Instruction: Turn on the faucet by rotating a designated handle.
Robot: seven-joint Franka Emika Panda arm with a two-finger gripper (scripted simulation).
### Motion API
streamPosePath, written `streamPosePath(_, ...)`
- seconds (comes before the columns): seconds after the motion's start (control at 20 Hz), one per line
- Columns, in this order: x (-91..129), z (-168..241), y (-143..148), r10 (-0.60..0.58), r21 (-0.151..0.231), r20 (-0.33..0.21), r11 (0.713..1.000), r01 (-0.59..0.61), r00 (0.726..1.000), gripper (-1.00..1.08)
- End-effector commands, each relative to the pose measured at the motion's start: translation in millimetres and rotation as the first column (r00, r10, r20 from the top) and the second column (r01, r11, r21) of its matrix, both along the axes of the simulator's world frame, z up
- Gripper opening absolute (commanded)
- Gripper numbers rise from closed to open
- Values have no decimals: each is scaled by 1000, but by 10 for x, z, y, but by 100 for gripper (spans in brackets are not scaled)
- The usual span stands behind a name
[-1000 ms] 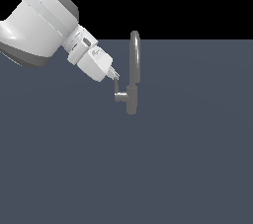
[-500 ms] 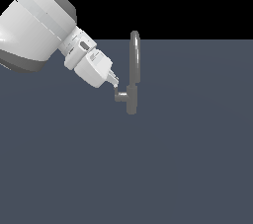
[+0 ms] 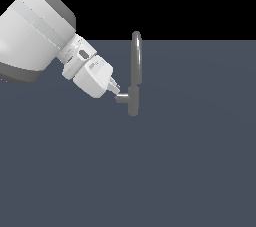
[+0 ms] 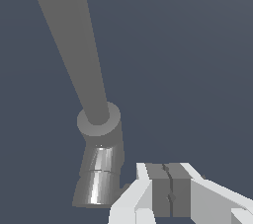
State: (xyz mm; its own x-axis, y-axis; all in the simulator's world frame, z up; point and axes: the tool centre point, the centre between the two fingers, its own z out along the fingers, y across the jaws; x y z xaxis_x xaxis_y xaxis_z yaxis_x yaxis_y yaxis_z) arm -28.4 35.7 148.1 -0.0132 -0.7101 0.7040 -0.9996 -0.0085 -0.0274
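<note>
The faucet (image 3: 135, 63) is a slim grey tap whose tall arched spout rises from a short cylindrical base (image 3: 132, 105). Its handle (image 3: 122, 98) shows as a short horizontal stub sticking out of the base toward the exterior view's left. My white gripper (image 3: 116, 90) comes in from that side, tips just above the stub's end and touching or nearly touching it. In the wrist view the spout (image 4: 74, 45) and shiny base (image 4: 100, 178) take up the left part of the frame. The gripper (image 4: 169, 188) is beside the base, its two pads pressed together with nothing between them. The handle is hidden there.
A flat dark grey surface (image 3: 190, 161) spreads around the faucet, under a black background. My bulky white arm link (image 3: 35, 33) fills the upper part of the exterior view's left.
The gripper tips have dropped slightly, closing in on the handle stub from above. The faucet and its handle have not visibly moved.
</note>
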Motion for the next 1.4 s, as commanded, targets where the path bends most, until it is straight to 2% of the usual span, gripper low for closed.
streamPosePath(0.0, -112, -173, -8, -2, -5, -15, 1000, 2, 1000, -100)
streamPosePath(0.35, -285, -477, -16, -7, -4, -25, 1000, 7, 1000, -100)
streamPosePath(0.4, -177, -327, 1, 2, -4, 1, 1000, -2, 1000, -100)
streamPosePath(1.0, -140, -947, -15, -7, -4, -24, 1000, 7, 1000, -100)
streamPosePath(1.05, -140, -947, -15, -7, -4, -24, 1000, 7, 1000, -100)
streamPosePath(1.1, -17, -671, 2, 0, -3, 22, 1000, 0, 1000, -100)
streamPosePath(1.35, 73, -835, -2, -2, -3, 9, 1000, 2, 1000, -100)
